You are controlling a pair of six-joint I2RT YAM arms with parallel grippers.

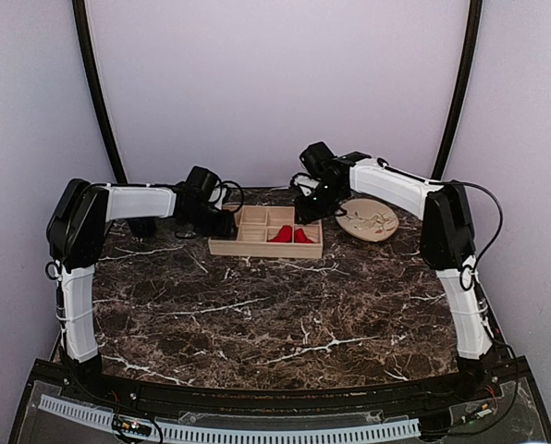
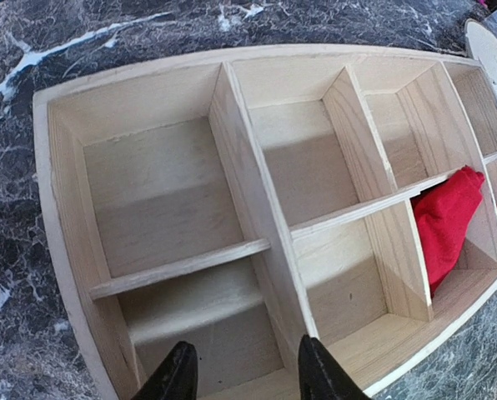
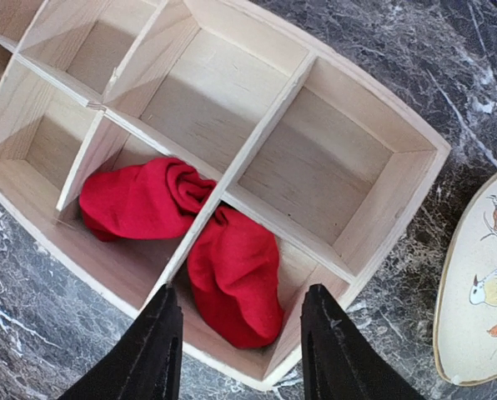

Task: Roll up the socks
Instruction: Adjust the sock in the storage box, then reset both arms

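Note:
The red socks [image 3: 232,271] lie in the wooden tray [image 3: 399,179], bunched in two adjoining compartments along its near edge. They lie on either side of the thin divider between them. My right gripper [image 3: 242,293] hangs open just above the right-hand bunch, with nothing between its fingers. In the top view the socks [image 1: 289,235] show at the tray's [image 1: 222,246] front right, under the right gripper [image 1: 308,211]. My left gripper [image 2: 244,346] is open and empty over the tray's left end, one fingertip [image 2: 308,350] close to a divider. From there one red sock [image 2: 449,221] shows at the far right.
A cream oval plate with a bird pattern [image 1: 368,220] lies on the dark marble table right of the tray, close to the right arm. It also shows in the right wrist view as the plate [image 3: 482,292]. Curved black poles stand at the back corners.

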